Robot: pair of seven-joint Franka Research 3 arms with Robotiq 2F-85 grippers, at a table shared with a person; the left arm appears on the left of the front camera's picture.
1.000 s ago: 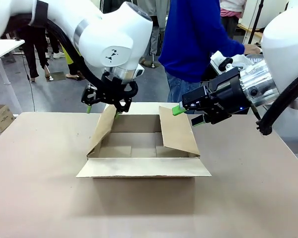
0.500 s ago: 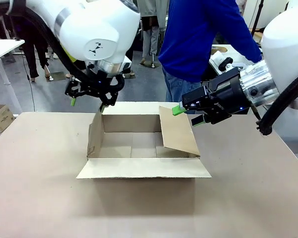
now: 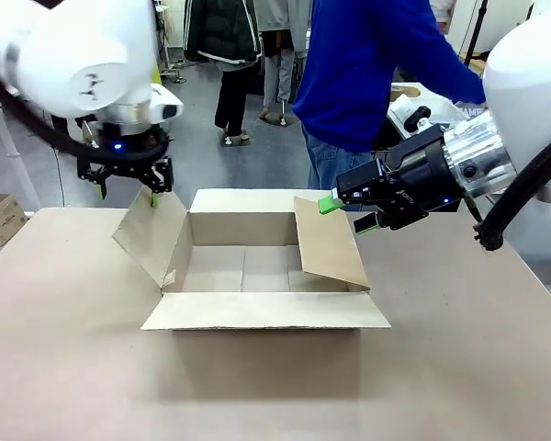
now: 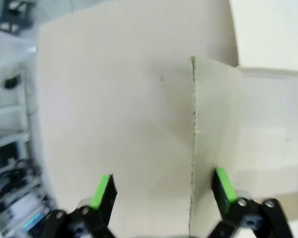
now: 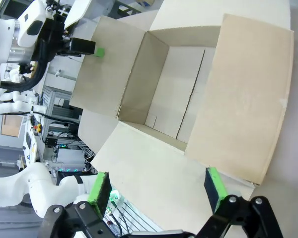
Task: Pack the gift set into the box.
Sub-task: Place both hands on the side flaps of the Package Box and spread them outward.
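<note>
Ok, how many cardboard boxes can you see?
2: the big open box on the table, a small box on the floor, far left. More may hide behind the person.

A robotics lab: white robot arm (image 3: 69, 55), grey floor (image 3: 211, 165).

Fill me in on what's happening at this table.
The left arm is working on a flap of the box, which sits open on the table. The left gripper has its fingers spread on either side of the left flap, which leans outward. The right gripper, also open, hovers still, clear of the right flap, which leans inward. The inside of the box shows bare cardboard. A person stands at the far side.
</note>
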